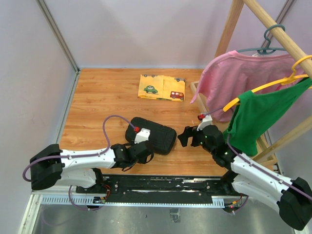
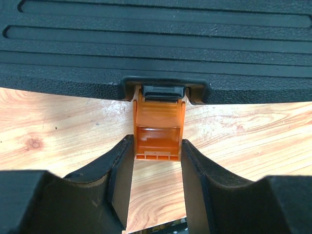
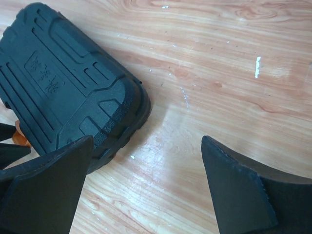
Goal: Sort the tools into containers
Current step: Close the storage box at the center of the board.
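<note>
The container, a black ribbed tool case (image 1: pixel 161 136), lies closed on the wooden table. In the left wrist view its near edge (image 2: pixel 156 48) fills the top, and its orange latch (image 2: pixel 158 126) hangs open toward me. My left gripper (image 2: pixel 157 144) is shut on that latch, one finger (image 2: pixel 122 165) pressed against each side. My right gripper (image 1: pixel 185 136) stands open just right of the case, low over bare wood. In the right wrist view the case's rounded corner (image 3: pixel 63 87) sits beside the left finger of the right gripper (image 3: pixel 146 146). No tools are in view.
A yellow cloth printed with cars (image 1: pixel 161 87) lies at the back of the table. A wooden clothes rack (image 1: pixel 229 29) stands at the right with a pink shirt (image 1: pixel 234 78) and a green shirt (image 1: pixel 263 117) hanging from its top bar. Walls close the left and back.
</note>
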